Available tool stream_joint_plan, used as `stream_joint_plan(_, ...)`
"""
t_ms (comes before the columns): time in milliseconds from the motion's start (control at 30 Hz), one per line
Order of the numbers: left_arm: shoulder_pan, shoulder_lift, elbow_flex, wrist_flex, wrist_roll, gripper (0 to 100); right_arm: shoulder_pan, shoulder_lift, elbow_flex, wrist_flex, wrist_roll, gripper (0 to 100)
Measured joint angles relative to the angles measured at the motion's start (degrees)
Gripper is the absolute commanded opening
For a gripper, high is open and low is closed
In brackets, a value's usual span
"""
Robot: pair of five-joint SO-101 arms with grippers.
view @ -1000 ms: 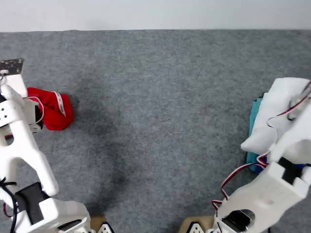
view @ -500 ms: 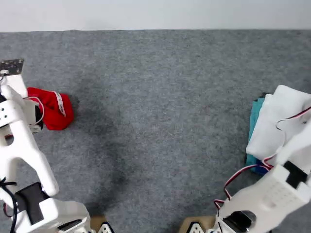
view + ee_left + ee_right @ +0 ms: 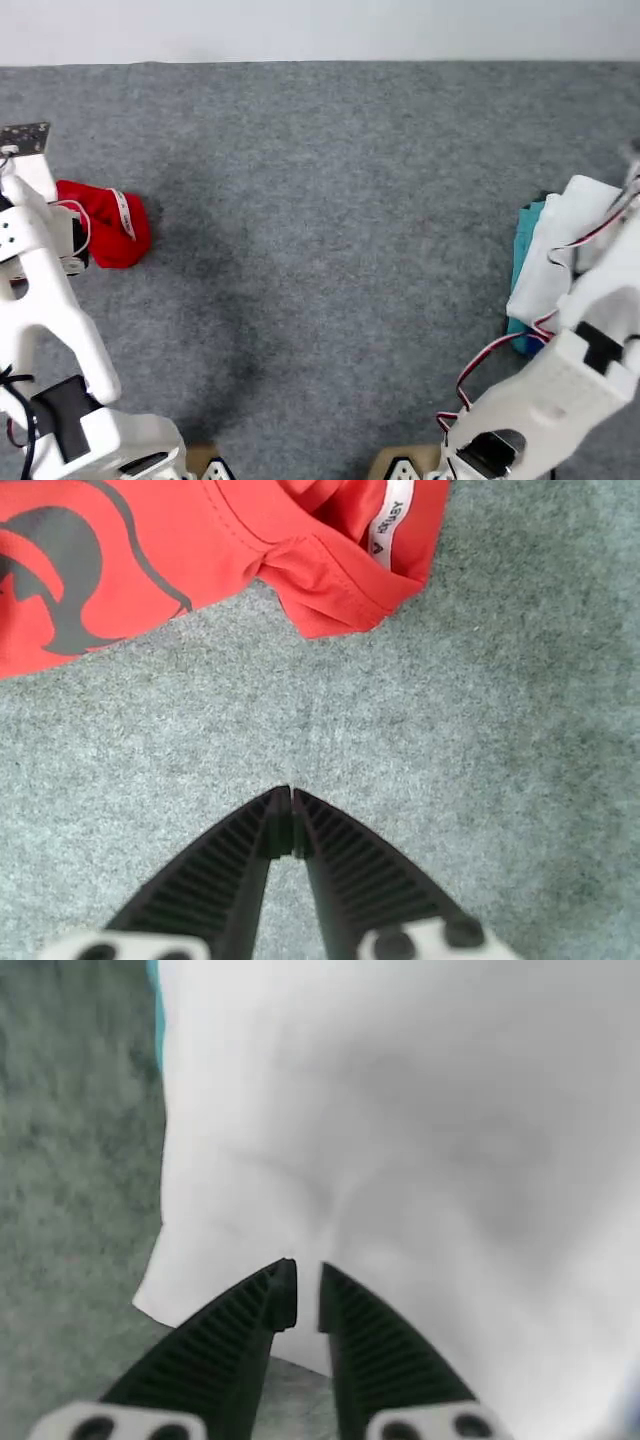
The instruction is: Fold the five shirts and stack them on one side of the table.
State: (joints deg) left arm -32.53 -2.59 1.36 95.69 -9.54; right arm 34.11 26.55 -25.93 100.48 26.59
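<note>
I've got the red shirt [image 3: 105, 225] at the left edge of the table [image 3: 330, 200], and it isn't folded. It sits bunched in a crumpled heap with the white neck label turned up and a dark print showing on the cloth. Over at the right edge, the white shirt [image 3: 540, 290] lies folded on top of the teal shirt [image 3: 525, 240], with soft creases across its top. I see the teal one just as a strip poking out along the side facing the table's middle.

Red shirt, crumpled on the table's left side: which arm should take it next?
Left. The left gripper hangs close by the red shirt, jaws shut, so they'd need opening; the right gripper is across the table over the white shirt.
</note>
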Motion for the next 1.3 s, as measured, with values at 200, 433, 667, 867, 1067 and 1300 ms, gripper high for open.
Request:
stream_joint_plan(200,0.0,0.0,0.0,0.0,0.0,0,-1.3,4.3,1.8,0.0,0.0,1.0)
stream_joint_plan(433,0.0,0.0,0.0,0.0,0.0,0,1.1,4.0,-10.8,-0.4,0.1,1.0)
stream_joint_plan(667,0.0,0.0,0.0,0.0,0.0,0,5.9,5.7,-14.8,-15.4,0.0,1.0)
stream_joint_plan(867,0.0,0.0,0.0,0.0,0.0,0,8.4,16.4,-15.3,-26.3,0.0,0.9)
stream_joint_plan(1067,0.0,0.0,0.0,0.5,0.0,0,7.1,15.6,-21.2,-19.4,0.0,0.9)
stream_joint_plan(1300,0.0,0.0,0.0,0.5,0.0,0,2.1,7.8,-25.5,-5.1,0.1,0.9)
